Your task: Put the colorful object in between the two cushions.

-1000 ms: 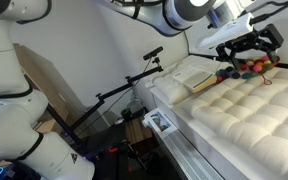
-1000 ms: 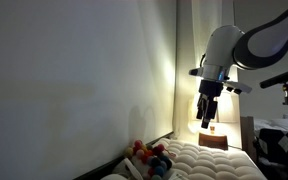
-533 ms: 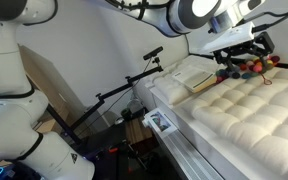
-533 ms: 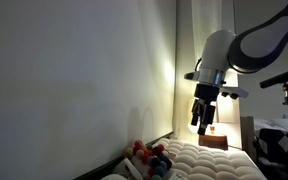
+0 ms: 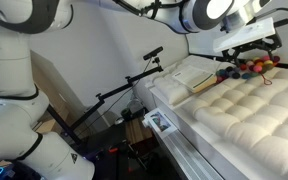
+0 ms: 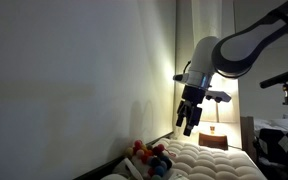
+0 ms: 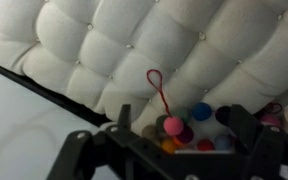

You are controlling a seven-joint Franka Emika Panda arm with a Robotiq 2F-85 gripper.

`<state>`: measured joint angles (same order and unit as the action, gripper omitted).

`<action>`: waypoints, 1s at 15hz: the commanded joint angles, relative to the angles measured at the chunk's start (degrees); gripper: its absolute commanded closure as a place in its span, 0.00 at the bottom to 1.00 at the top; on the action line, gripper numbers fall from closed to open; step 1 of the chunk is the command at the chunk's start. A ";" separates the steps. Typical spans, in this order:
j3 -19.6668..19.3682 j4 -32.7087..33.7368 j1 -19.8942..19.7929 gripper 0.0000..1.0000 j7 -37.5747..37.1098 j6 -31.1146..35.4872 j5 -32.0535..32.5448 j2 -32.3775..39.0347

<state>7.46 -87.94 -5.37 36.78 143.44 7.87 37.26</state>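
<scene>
The colorful bead string lies bunched in a pile [image 5: 254, 68] at the far end of the large tufted cushion [image 5: 249, 112]; in an exterior view the pile [image 6: 149, 160] sits by the wall. The smaller smooth cushion [image 5: 189, 75] lies beside the tufted one. My gripper [image 5: 248, 50] hangs above the pile, open and empty, and it also shows in an exterior view [image 6: 189, 124]. In the wrist view the beads [image 7: 180, 128] and their red loop [image 7: 158, 88] lie between my open fingers [image 7: 182, 118], on the tufted cushion [image 7: 144, 40].
A black tripod stand [image 5: 124, 90] and a brown board [image 5: 54, 80] stand on the floor beside the bed. A lit lamp and a small stand [image 6: 212, 138] are behind the cushion. A wall [image 6: 74, 80] runs close along the beads.
My gripper has moved down and sideways toward the bead pile, staying open. The beads and cushions have not moved.
</scene>
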 commanded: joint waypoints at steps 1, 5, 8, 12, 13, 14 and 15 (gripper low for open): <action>1.30 8.44 -1.34 0.00 3.94 -6.91 -2.41 4.57; -0.05 15.68 -0.39 0.00 5.16 -15.09 -1.38 9.00; 0.78 19.21 -0.75 0.00 10.76 -15.51 -1.33 11.71; 0.37 22.23 0.34 0.00 15.44 -13.75 -0.77 14.49; 0.03 22.76 0.79 0.00 15.79 -13.26 -0.55 15.09; -0.22 23.44 1.24 0.00 16.16 -13.53 -0.31 15.71; -0.43 24.09 1.69 0.00 16.78 -13.54 0.06 16.41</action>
<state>7.82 -67.76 -5.10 51.48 130.29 7.23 51.03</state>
